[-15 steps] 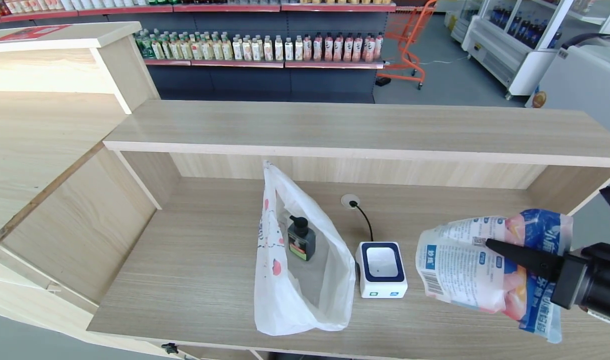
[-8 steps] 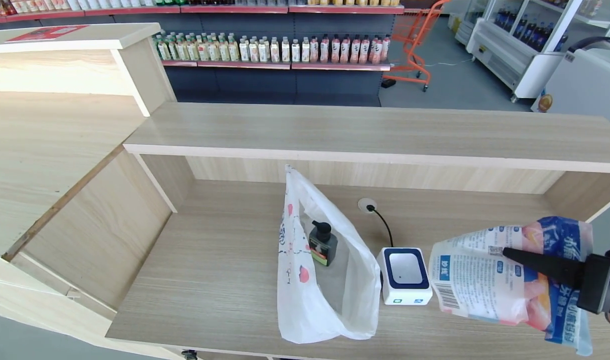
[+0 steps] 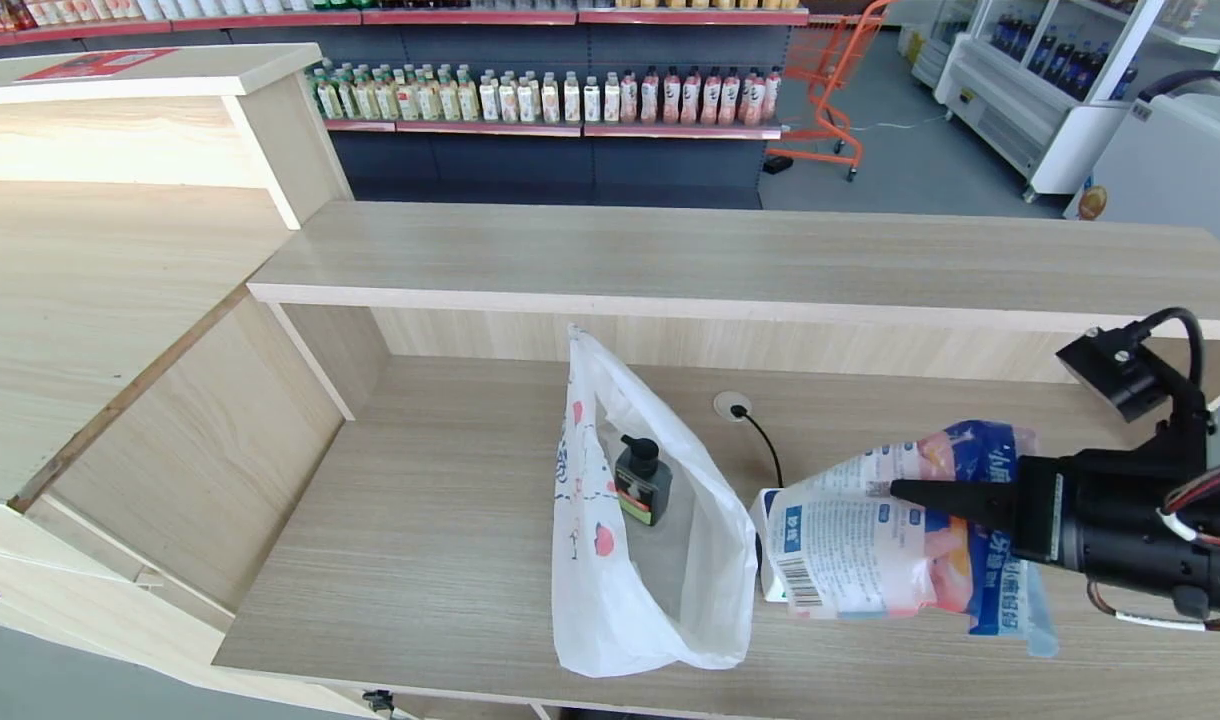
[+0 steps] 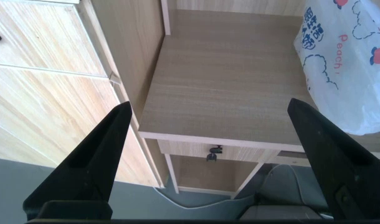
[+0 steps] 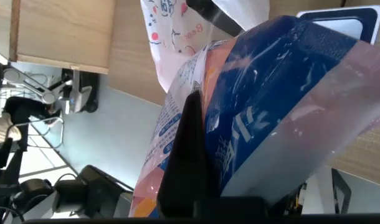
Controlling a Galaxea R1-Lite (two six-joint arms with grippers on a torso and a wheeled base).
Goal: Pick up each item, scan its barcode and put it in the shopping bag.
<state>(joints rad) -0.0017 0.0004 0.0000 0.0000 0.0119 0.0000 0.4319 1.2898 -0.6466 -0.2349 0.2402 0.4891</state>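
My right gripper (image 3: 905, 492) is shut on a blue, white and pink pouch (image 3: 875, 540), held over the white and blue barcode scanner (image 3: 767, 545), which it mostly hides. The barcode at the pouch's lower corner faces me. In the right wrist view the pouch (image 5: 265, 112) is clamped by a black finger (image 5: 190, 149), with the scanner (image 5: 336, 22) beyond it. The white shopping bag (image 3: 610, 560) stands open just left of the scanner, with a dark pump bottle (image 3: 641, 483) inside. My left gripper (image 4: 218, 155) hangs open off the counter's front edge, beside the bag (image 4: 342, 56).
The scanner's black cable (image 3: 765, 440) runs to a grommet in the wooden counter (image 3: 420, 520). A raised shelf (image 3: 730, 255) borders the back and a side panel (image 3: 180, 440) the left. Shop shelves with bottles stand behind.
My right arm has carried the pouch leftward, from beside the scanner to over it. The head camera shifted between the earliest frame and the later ones.
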